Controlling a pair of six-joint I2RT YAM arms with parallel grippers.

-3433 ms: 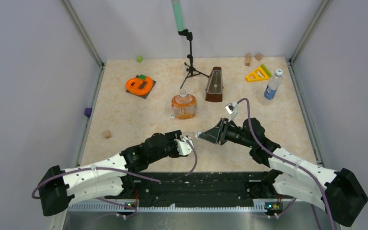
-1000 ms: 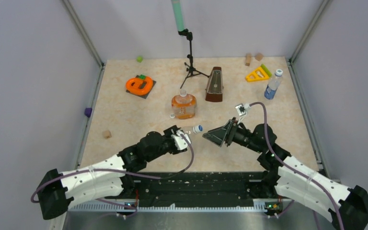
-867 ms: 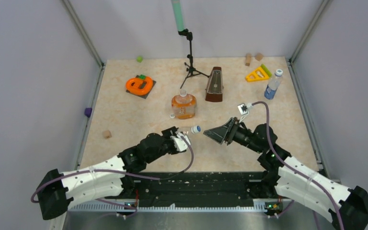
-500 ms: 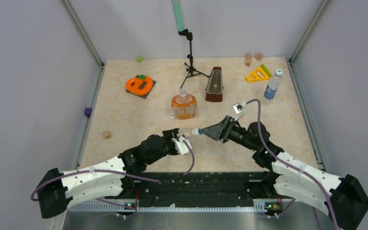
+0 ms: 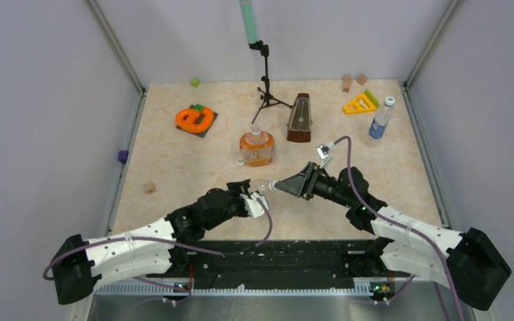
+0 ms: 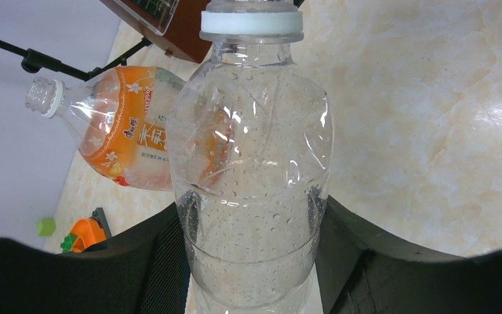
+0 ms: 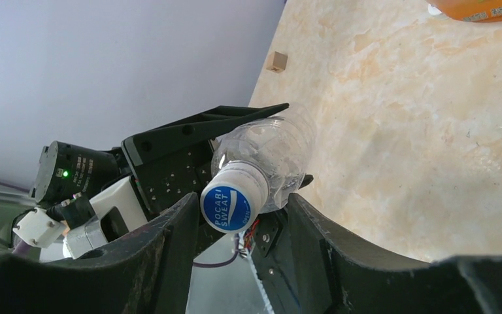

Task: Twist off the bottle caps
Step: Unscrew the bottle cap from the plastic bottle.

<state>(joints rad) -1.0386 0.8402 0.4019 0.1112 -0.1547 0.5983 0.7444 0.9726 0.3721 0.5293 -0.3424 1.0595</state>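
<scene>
My left gripper (image 5: 254, 194) is shut on a plain clear bottle (image 6: 251, 163), held off the table with its neck pointing right. Its cap (image 7: 234, 206), white with a blue top, sits between the fingers of my right gripper (image 7: 242, 199). Those jaws stand either side of the cap, with a gap still showing on the right side. In the top view the cap still shows at the mouth of my right gripper (image 5: 278, 186). The squat orange bottle (image 5: 256, 148) stands mid-table with a bare threaded neck (image 6: 42, 98). A blue-labelled bottle (image 5: 380, 119) stands capped at the far right.
A brown metronome (image 5: 300, 118) and a black tripod stand (image 5: 266, 87) stand behind the orange bottle. An orange ring toy (image 5: 195, 118) lies at the back left and a yellow triangle (image 5: 359, 103) at the back right. A wooden block (image 5: 149, 188) lies at the left.
My right gripper has moved left onto the bottle's neck and its jaws are closing around the cap. The left gripper has kept its hold on the bottle.
</scene>
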